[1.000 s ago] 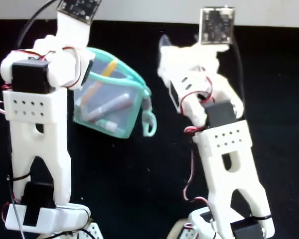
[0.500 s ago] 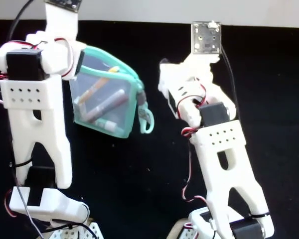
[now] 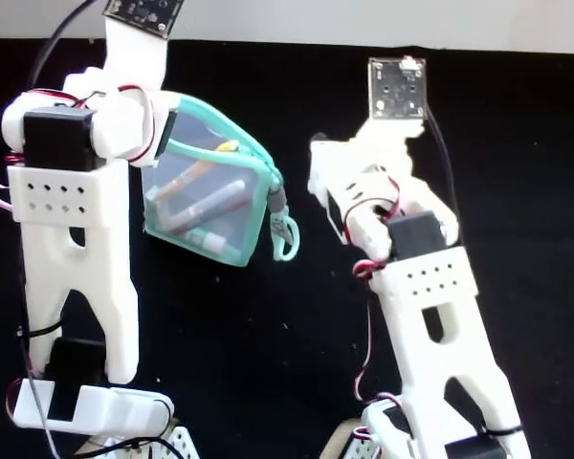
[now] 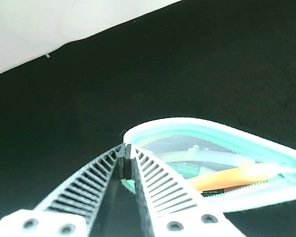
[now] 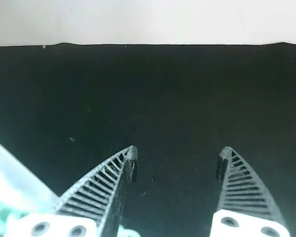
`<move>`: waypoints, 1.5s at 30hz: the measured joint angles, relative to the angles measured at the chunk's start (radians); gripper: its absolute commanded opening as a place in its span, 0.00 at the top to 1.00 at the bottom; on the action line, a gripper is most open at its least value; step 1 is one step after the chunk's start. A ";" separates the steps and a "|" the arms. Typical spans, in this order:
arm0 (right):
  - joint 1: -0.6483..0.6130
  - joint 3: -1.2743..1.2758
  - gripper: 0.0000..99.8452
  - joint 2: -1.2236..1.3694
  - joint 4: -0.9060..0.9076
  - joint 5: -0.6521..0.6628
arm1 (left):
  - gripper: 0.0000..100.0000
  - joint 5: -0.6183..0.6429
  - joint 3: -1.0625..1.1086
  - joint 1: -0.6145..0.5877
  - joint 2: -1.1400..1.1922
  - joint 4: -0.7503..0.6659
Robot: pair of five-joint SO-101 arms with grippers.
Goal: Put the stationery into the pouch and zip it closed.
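Black cloth covers the counter (image 3: pixel 517 143), and a pale wall (image 3: pixel 364 19) runs along its far edge.

The pouch (image 3: pixel 210 206) is clear-sided with teal trim. It hangs tilted in front of the left arm (image 3: pixel 72 239), gripped at its rim. Its zipper (image 4: pixel 227 139) gapes wide, so the mouth is open. Inside lie an orange pen (image 3: pixel 199 172) and a white marker (image 3: pixel 210 203), both slanted along the pouch, with a few more pieces beneath them that are too indistinct to name. A teal loop (image 3: pixel 285 237) dangles from the pouch corner nearest the right arm (image 3: pixel 430 287).

The left tool (image 4: pixel 127 155) is clenched on the pouch rim. Its two ribbed fingers (image 4: pixel 158 177) meet at their tips on the teal edge at one end of the open mouth. In the left wrist view the pen shows through that mouth, just beyond the fingers.

The right tool (image 5: pixel 177 158) is released, with its fingers spread apart and nothing between them but black cloth. It is close beside the pouch without touching it, and a teal edge of the pouch (image 5: pixel 10 197) shows next to one of its fingers in the right wrist view. In the high view the right arm slants up and to the left, across a dark gap from the loop.
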 measured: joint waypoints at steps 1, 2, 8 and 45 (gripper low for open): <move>0.006 0.000 0.74 -0.014 0.020 0.000 | 0.99 0.000 0.000 0.008 0.000 0.000; 0.018 0.000 0.73 -0.025 0.040 0.000 | 0.99 0.000 0.000 0.018 0.000 0.000; 0.098 0.006 0.73 -0.098 0.245 0.094 | 0.99 0.000 0.000 0.035 0.000 -0.002; -0.081 0.684 0.73 -0.184 -0.239 0.061 | 0.99 0.000 0.003 -0.005 0.006 -0.002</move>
